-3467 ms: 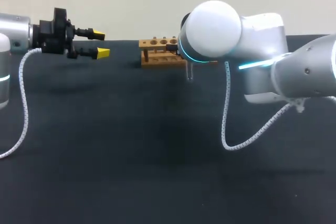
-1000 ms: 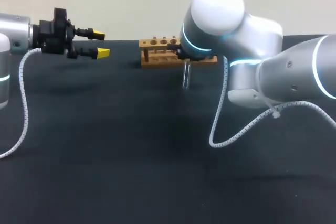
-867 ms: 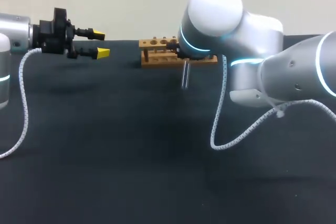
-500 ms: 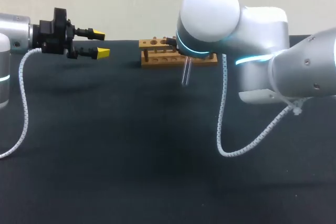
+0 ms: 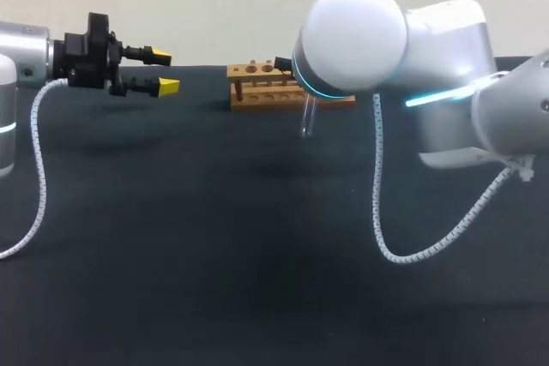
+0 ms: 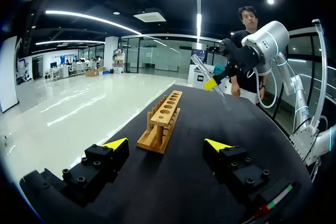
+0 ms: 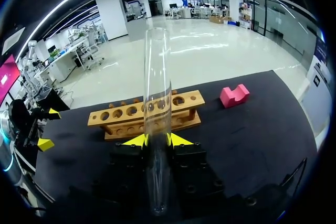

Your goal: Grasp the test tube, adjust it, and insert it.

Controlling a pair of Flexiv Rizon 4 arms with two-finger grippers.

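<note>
Right claw point(image 7: 157, 140): clenched on the test tube point(image 7: 157, 93), one yellow tip on each side, gripping the lower part of the glass. Tube runs across the fingers, its open end above them and the rounded end down below.

Head view: tube is off the table point(image 5: 214, 237), close to upright with a slight tilt, just in front of the wooden rack point(image 5: 262, 83) near its right half. It is not in any hole. The right arm point(image 5: 403, 40) covers the claw itself and the rack's right end. From the right wrist the rack lies crosswise ahead of the fingers, behind the tube. A pink block point(image 7: 234, 96) sits on the table beside the rack's far end, apart from it.

Left claw point(image 6: 167, 144): released, fingers wide apart, nothing between them. It hangs above the table's left side, well apart from the tube, pointing at the rack, which it sees end-on ahead.
</note>
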